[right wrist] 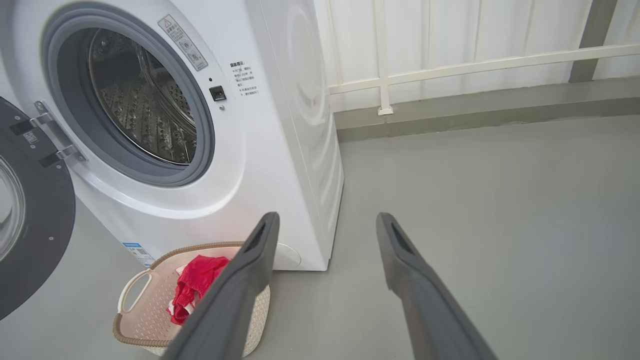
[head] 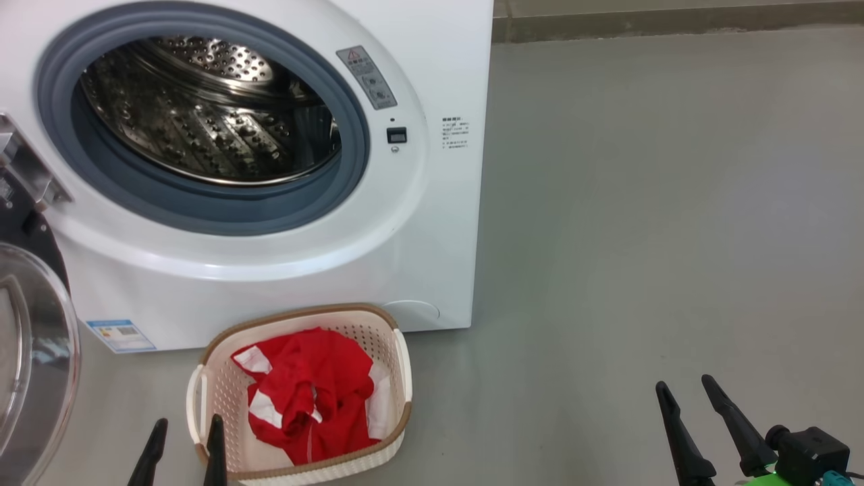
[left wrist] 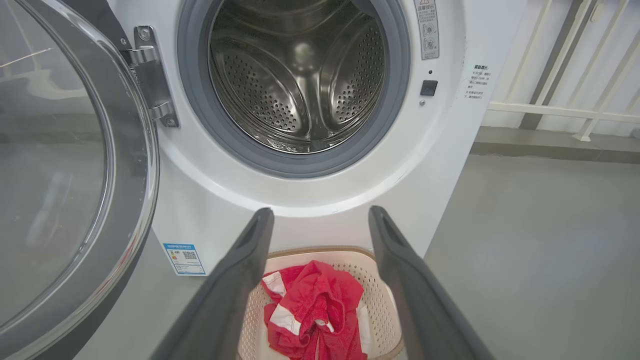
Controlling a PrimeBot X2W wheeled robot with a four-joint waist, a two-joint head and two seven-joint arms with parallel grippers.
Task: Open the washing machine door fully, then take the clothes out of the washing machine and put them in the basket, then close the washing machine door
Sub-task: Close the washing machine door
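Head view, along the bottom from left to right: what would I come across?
washing machine door → left gripper → basket with the clothes in it → right gripper

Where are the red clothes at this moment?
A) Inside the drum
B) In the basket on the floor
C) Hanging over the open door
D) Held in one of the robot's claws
B: the clothes lie heaped in the basket in front of the washing machine, whose inside is bare steel.
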